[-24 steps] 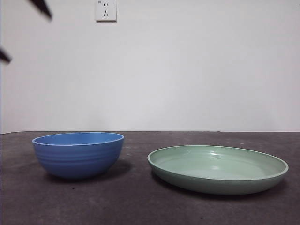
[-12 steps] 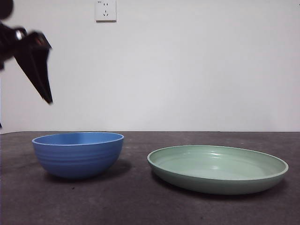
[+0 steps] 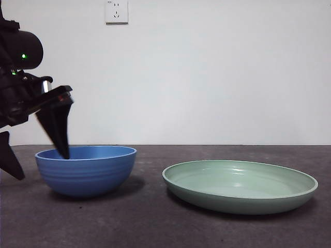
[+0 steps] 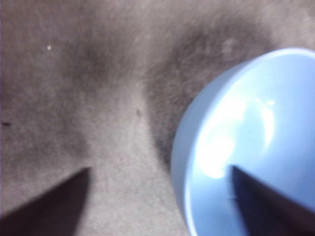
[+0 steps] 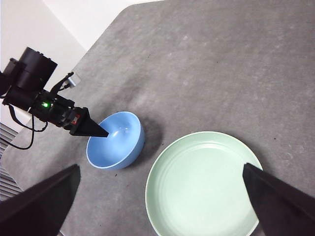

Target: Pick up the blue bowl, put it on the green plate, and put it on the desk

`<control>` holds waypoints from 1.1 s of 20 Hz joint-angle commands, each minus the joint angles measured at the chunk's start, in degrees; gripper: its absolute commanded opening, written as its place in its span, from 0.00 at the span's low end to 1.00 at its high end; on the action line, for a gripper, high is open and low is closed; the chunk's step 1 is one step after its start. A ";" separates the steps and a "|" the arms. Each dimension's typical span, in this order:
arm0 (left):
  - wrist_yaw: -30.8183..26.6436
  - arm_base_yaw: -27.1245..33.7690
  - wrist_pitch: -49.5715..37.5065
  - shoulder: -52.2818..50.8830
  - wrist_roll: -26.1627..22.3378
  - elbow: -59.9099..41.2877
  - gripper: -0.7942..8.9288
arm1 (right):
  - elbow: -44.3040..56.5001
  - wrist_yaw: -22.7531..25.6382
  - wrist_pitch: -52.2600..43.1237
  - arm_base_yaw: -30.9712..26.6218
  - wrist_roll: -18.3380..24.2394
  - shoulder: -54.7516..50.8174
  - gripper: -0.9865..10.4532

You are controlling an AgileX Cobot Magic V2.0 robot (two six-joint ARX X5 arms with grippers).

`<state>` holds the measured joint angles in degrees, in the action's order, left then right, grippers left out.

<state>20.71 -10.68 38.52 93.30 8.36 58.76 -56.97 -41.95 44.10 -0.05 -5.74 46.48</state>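
Observation:
The blue bowl (image 3: 88, 173) stands upright on the desk (image 3: 150, 227) at the left. The green plate (image 3: 240, 187) lies to its right, apart from it. My left gripper (image 3: 40, 166) is open and straddles the bowl's left rim, one jaw inside the bowl and one outside near the desk. The left wrist view shows the bowl (image 4: 246, 132) between the spread jaws of that gripper (image 4: 160, 169). My right gripper (image 5: 161, 167) is open and empty, high above the bowl (image 5: 118, 142) and the plate (image 5: 202, 187).
A white wall with a socket (image 3: 117, 11) stands behind the desk. The desk's rounded edge (image 5: 74, 64) runs close behind the left arm (image 5: 44, 98). Bare desk lies in front of both dishes.
My left gripper has come down from the top left corner to the bowl's left rim, with one jaw now inside the bowl. The bowl and plate have not moved.

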 commanded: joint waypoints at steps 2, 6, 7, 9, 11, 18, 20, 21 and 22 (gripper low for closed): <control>-0.39 -0.22 -0.02 1.44 0.26 1.16 0.19 | -1.01 0.00 -0.57 0.02 0.66 0.24 0.61; -0.39 -0.22 -0.57 1.44 -0.15 1.38 0.10 | -1.01 0.31 -0.61 0.02 0.68 0.24 0.61; -0.39 -0.22 -0.33 1.44 -0.13 1.84 0.10 | -1.01 0.42 -0.63 0.02 0.68 0.24 0.61; -0.39 -0.24 1.84 1.44 -0.15 4.04 0.10 | -1.03 0.35 -0.28 0.02 0.63 0.20 0.61; -0.42 -0.55 5.66 1.44 -0.15 7.89 0.10 | -1.44 0.39 1.97 0.02 0.92 -0.24 0.61; -8.94 -10.38 15.76 1.46 -0.13 24.00 0.10 | -6.51 4.90 13.31 -0.09 4.17 -2.95 0.61; -9.14 -15.17 15.85 1.57 0.35 26.67 0.10 | -6.78 4.94 14.82 -0.09 4.81 -4.44 0.61; -9.16 -17.64 15.67 1.81 1.07 27.74 0.10 | -6.78 4.94 15.54 -0.09 4.92 -5.18 0.61; -9.20 -20.13 15.69 2.56 1.84 28.96 0.10 | -6.78 4.94 16.31 -0.09 4.96 -5.84 0.61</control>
<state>11.79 -30.52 54.54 94.39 9.13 86.41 -62.59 -37.12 60.62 -0.10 -1.67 40.47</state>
